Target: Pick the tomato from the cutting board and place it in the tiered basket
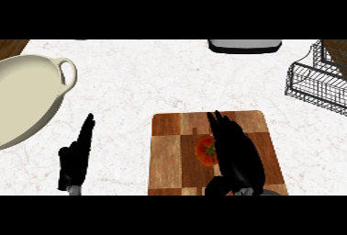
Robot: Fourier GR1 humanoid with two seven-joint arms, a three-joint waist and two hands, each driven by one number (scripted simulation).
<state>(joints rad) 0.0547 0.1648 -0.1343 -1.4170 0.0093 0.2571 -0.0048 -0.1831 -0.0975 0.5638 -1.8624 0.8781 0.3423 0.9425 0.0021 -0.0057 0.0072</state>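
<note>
A red tomato (205, 150) sits on a patchwork wooden board (177, 156), the right hand (234, 153) over it with fingers straight and slightly spread. The left hand (76, 158) rests open on speckled white counter (156, 78). A wire basket (318, 82) stands at right, a cream dish (27, 92) at left.

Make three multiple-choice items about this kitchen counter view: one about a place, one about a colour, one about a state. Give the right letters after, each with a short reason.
1. Where does the tomato lie?
A. on the cutting board
B. in the tiered basket
C. in the cream dish

2. What colour are the hands?
A. white
B. black
C. red

3. How is the left hand?
A. curled round the tomato
B. open, fingers straight, over the bare counter
C. inside the basket

Key: 1 A, the tomato rests on the wood beside the right hand. 2 B, both hands are black. 3 B, it holds nothing.
</note>
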